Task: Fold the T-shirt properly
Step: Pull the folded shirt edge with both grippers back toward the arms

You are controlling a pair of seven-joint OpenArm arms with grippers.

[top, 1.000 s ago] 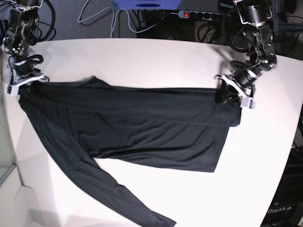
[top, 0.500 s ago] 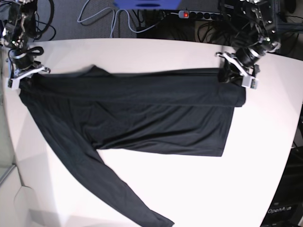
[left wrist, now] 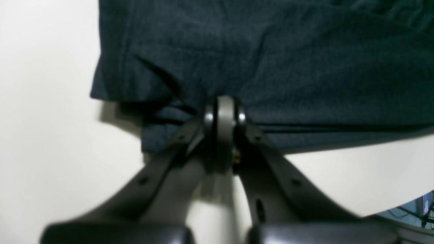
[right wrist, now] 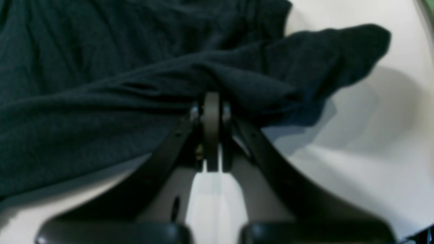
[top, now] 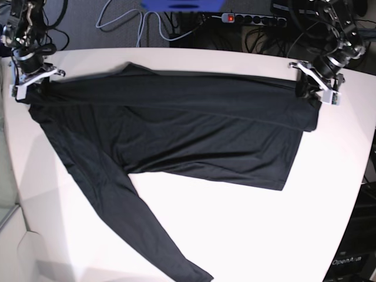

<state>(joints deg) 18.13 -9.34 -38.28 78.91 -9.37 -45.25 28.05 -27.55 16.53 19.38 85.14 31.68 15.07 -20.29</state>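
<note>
The black T-shirt [top: 176, 129] is stretched wide across the white table [top: 247, 235], with one long sleeve trailing down to the front edge. At the base view's right, my left gripper [top: 314, 89] is shut on the shirt's far right corner; the left wrist view shows the left gripper [left wrist: 223, 113] pinching folded dark fabric [left wrist: 271, 61]. At the base view's far left, my right gripper [top: 30, 80] is shut on the shirt's other corner, and in its wrist view the right gripper [right wrist: 211, 108] clamps bunched cloth [right wrist: 101, 101].
Black and grey cables [top: 147, 23] and a power strip [top: 252, 19] lie on the floor behind the table's far edge. A dark equipment case [top: 355, 258] stands at the lower right. The table's left edge [top: 10, 170] runs close to the shirt.
Both grippers have carried the shirt's top edge toward the table's far side and slightly right. Most of the shirt has slid that way and is pulled tauter.
</note>
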